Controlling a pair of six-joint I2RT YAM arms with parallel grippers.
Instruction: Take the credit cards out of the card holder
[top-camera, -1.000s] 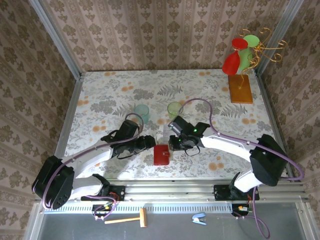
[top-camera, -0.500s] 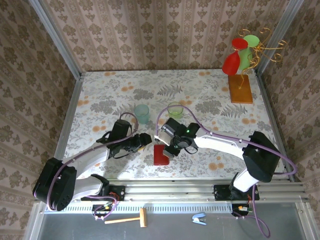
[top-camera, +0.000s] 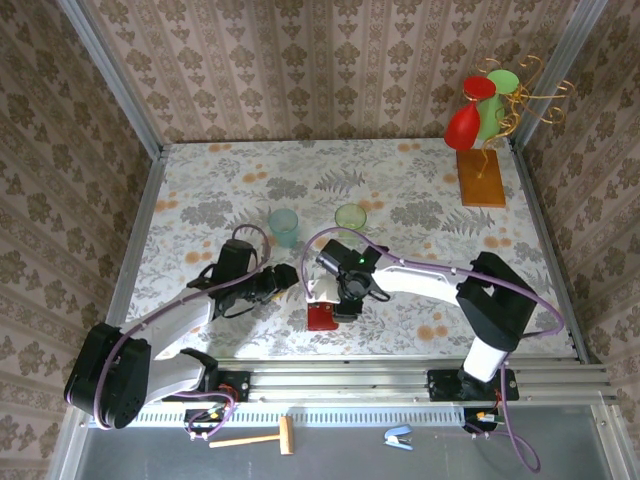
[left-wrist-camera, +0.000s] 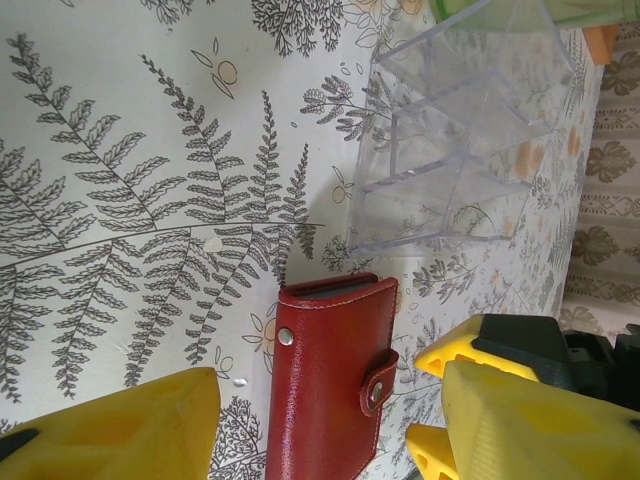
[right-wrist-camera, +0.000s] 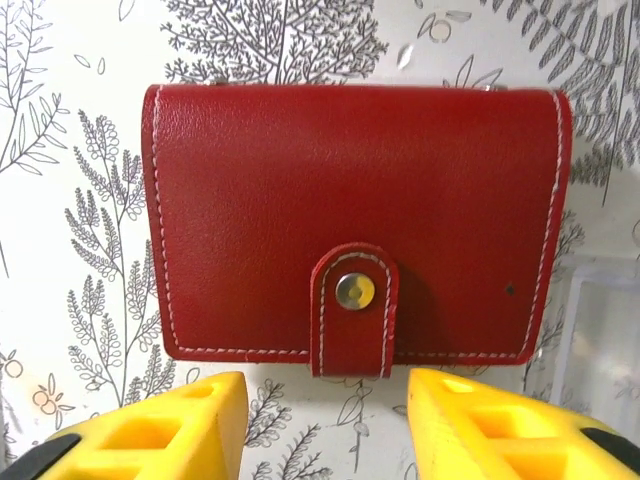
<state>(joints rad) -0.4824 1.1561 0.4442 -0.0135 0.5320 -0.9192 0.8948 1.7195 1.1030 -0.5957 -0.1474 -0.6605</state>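
Flowered cloth covered the table (top-camera: 200, 190), with patterned walls on three sides. From above, the wallet (top-camera: 321, 317) lay flat near the front middle, closed. The right claw (top-camera: 335, 300) hung at its right edge and the left claw (top-camera: 288, 276) stood just beside it to the left. Two cups (top-camera: 283, 226) stood well behind them. Whether the right claw touched the leather I could not tell from up there.

From the left wrist, the left claw's yellow fingers (left-wrist-camera: 110, 430) were spread wide with nothing between them. The wallet lay on the cloth ahead, its tab snapped down, and a clear box (left-wrist-camera: 460, 150) stood just past it.

From the right wrist, the right claw's fingers (right-wrist-camera: 150, 430) were likewise parted and gripped nothing. The tab (right-wrist-camera: 354, 300) pointed toward them, its stud (right-wrist-camera: 354, 291) fastened.

The cards were presumably inside, hidden. I judged the wallet light and fairly stiff, with a smooth cover that would slide on the cloth if pushed. Lying flat, it offered little to pinch from above. The tab's free end looked the best hold, with the other claw pressing the body down or pinching the stitched edge. The cards would be thin, slick and rigid, best taken by an exposed edge.
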